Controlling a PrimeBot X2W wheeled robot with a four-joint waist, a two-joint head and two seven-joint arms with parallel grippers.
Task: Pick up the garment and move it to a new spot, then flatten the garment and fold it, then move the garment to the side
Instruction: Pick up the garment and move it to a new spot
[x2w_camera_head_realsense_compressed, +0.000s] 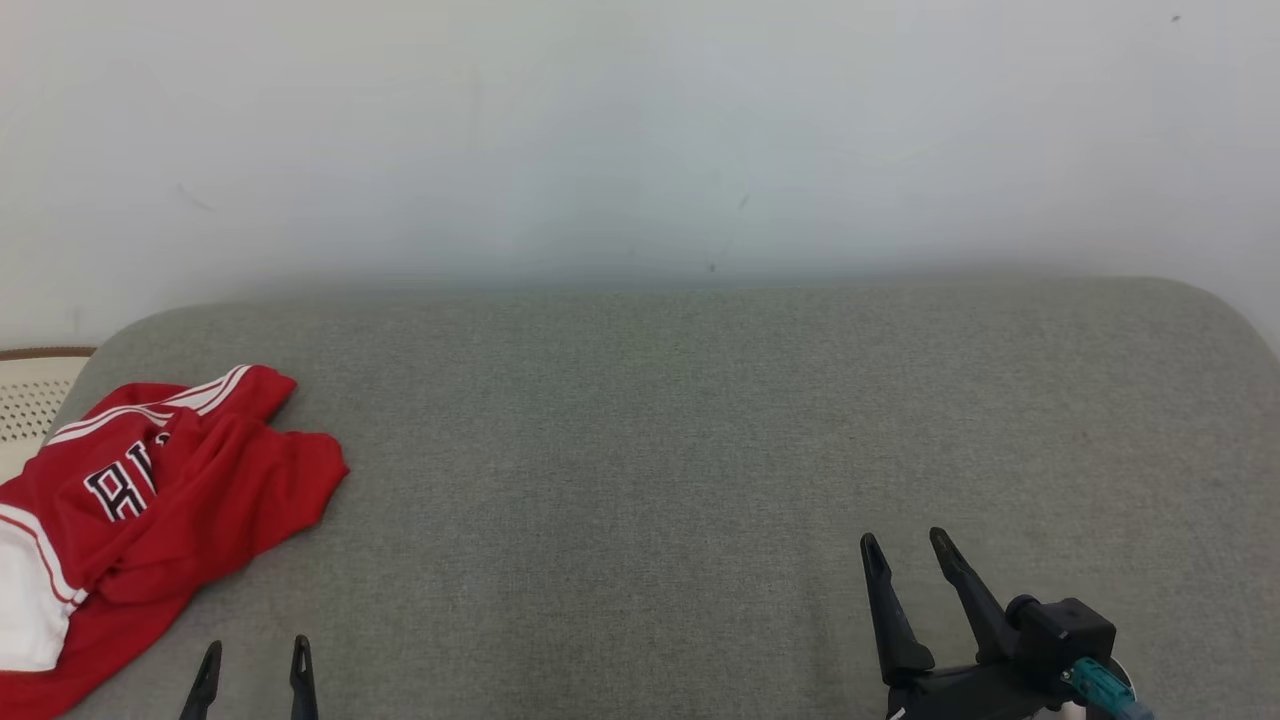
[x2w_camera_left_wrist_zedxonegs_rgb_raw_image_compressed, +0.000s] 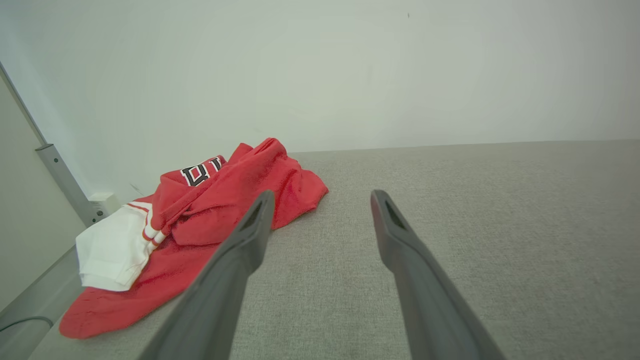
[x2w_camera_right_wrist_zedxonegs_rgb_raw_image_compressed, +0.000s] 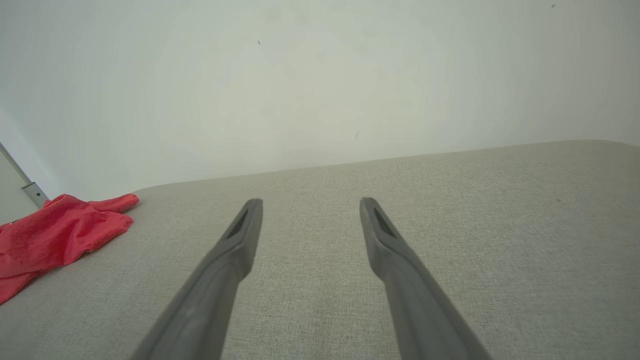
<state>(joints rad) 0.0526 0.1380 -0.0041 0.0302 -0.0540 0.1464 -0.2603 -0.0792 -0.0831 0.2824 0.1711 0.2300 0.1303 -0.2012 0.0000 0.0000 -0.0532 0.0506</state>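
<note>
Item: red Bulls jersey — crumpled heap, lower left of the frame, at the left end of the grey upholstered surface, lettering partly folded under. Your left gripper: bottom left, just beside it, jaws wide, holding nothing — likely staged for the pick. Your right gripper: lower right, well apart, spread and empty over bare fabric where you could flatten the jersey.

**Garment at far left, grippers along the bottom**

The garment is lying on the padded surface at the head view's left edge. The left gripper is sitting just below it, the right gripper at lower right, well apart. A wall is standing behind.
</note>
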